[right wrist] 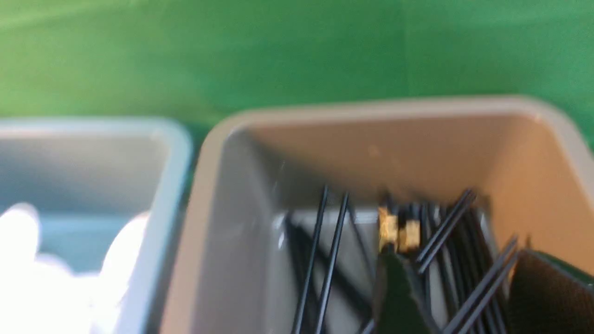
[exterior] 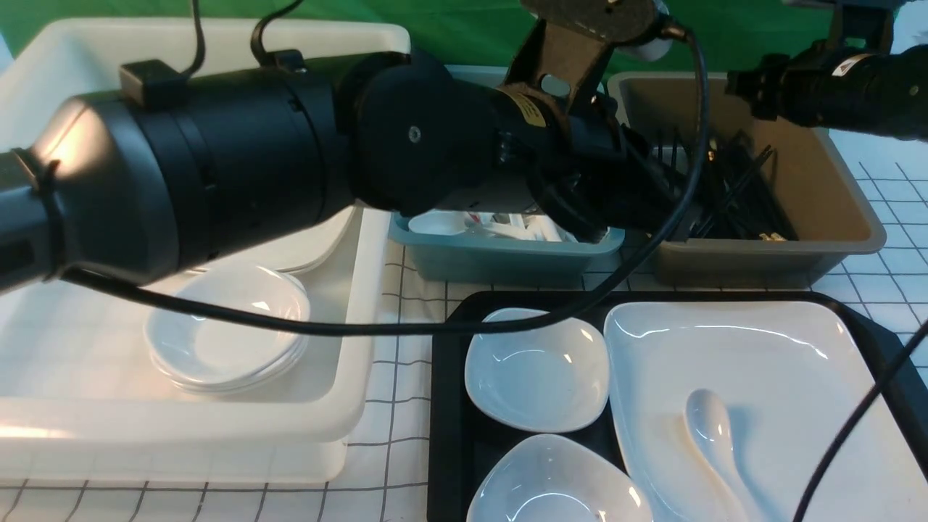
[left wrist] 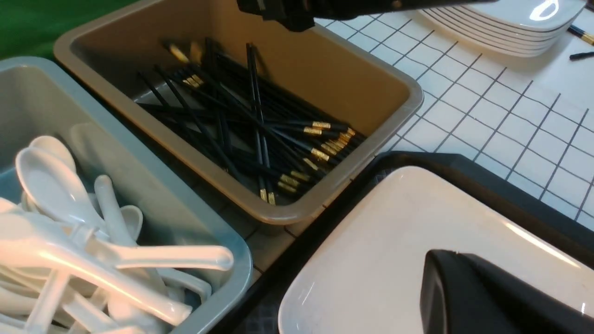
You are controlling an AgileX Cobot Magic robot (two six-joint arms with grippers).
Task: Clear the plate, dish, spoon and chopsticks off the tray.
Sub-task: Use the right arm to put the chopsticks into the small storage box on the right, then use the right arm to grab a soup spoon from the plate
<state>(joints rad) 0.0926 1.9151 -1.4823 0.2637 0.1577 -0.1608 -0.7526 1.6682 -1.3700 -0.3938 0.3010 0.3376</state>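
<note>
The black tray (exterior: 446,406) carries two small white dishes (exterior: 536,377) (exterior: 554,482) and the large white plate (exterior: 747,362). The spoon (exterior: 714,435) lies in the plate. No chopsticks show on the tray. My left gripper (left wrist: 441,260) is shut and empty, hovering over the plate's (left wrist: 371,260) far corner. My right gripper (right wrist: 457,260) is open above the brown bin (right wrist: 325,139). A pair of black chopsticks (right wrist: 482,283) lies slanted between its spread fingers, among several others in the bin.
A blue-grey bin (exterior: 507,257) of white spoons stands left of the brown bin (exterior: 834,217). A white bin (exterior: 348,406) at the left holds stacked small dishes (exterior: 225,337). A stack of plates (left wrist: 501,23) sits on the checked cloth. My left arm (exterior: 217,159) and its cable span the front view.
</note>
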